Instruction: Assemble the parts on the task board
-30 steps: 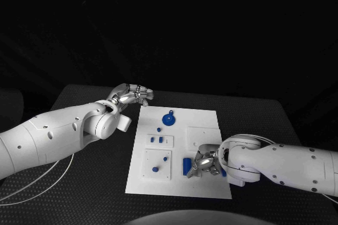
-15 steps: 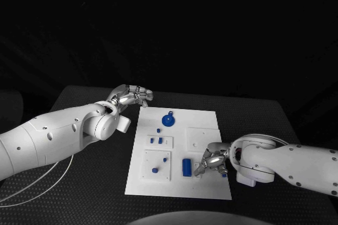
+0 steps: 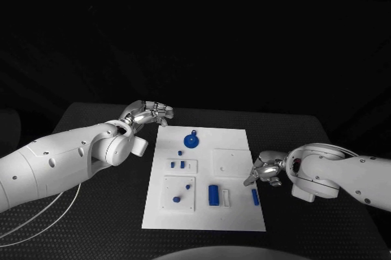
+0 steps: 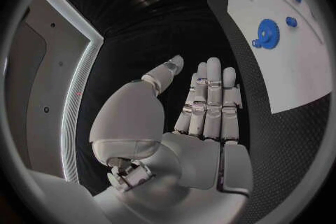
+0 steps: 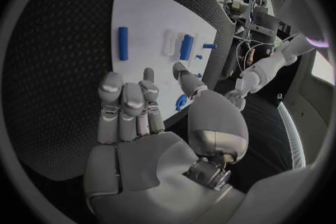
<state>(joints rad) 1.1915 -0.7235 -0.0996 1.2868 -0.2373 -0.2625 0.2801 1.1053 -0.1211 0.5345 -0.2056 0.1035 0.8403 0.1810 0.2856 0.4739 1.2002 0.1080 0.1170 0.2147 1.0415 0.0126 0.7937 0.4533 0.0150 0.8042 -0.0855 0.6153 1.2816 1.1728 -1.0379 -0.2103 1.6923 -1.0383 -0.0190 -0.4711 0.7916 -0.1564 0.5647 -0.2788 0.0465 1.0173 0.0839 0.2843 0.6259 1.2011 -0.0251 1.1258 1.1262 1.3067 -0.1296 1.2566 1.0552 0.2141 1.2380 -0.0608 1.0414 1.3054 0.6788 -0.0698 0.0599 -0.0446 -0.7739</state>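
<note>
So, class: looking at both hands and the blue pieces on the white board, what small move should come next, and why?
Probably the right hand should lower onto the blue bar near the board's right edge. That hand is empty, fingers apart, hovering close above it, while the left hand sits off the far corner.

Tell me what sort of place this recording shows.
Most likely a robotics lab test bench: a white task board with small blue parts lies on a black table, and equipment racks and cables stand behind it, in the right wrist view.
</note>
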